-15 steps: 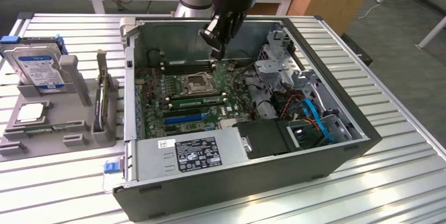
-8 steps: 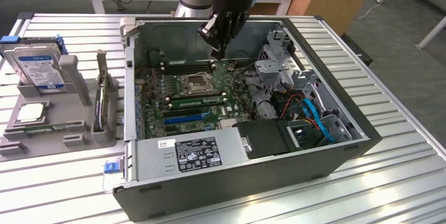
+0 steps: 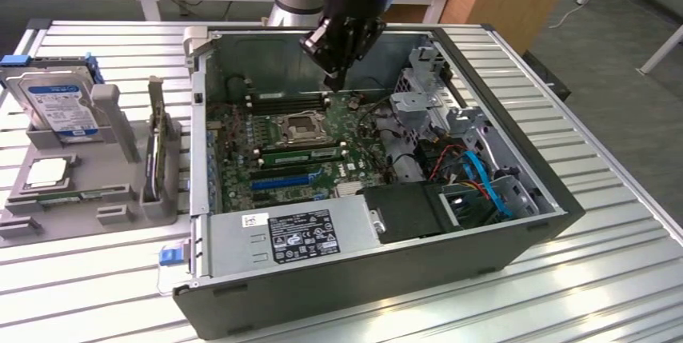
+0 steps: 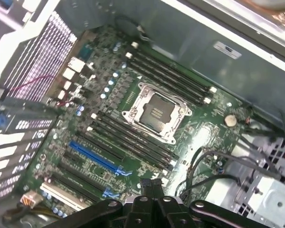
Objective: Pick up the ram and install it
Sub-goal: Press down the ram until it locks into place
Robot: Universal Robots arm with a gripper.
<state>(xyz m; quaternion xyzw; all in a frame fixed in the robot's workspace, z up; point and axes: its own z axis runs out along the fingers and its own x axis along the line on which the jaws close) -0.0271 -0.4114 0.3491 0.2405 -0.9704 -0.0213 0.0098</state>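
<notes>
1 pincer (image 3: 335, 79), mine, hangs in the upper middle of the exterior frame, over the back half of the open computer case (image 3: 427, 279). Its fingers are pressed together with nothing between them. In the wrist view the pincer (image 4: 151, 187) shows its dark tips meeting over the motherboard (image 4: 109, 95).

The ram (image 3: 304, 152) is a long green stick with dark chips. It stands in a slot just below the processor socket (image 3: 301, 125), near the middle of the exterior frame. It is apart from my fingertips, which sit above and past the socket. I cannot tell whether its latches are closed. In the wrist view the slots beside the socket (image 4: 156, 113) look dark, and I cannot pick the stick out there.

At the exterior view's left, a gray fixture (image 3: 117, 175) lies on the slatted table (image 3: 597, 279). It holds:
- a blue-labelled hard drive (image 3: 59, 103), standing upright
- a square silver processor chip (image 3: 48, 171), lying flat below the drive

1 labelled power supply (image 3: 293, 235) fills the case's near corner, low in the frame.
</notes>
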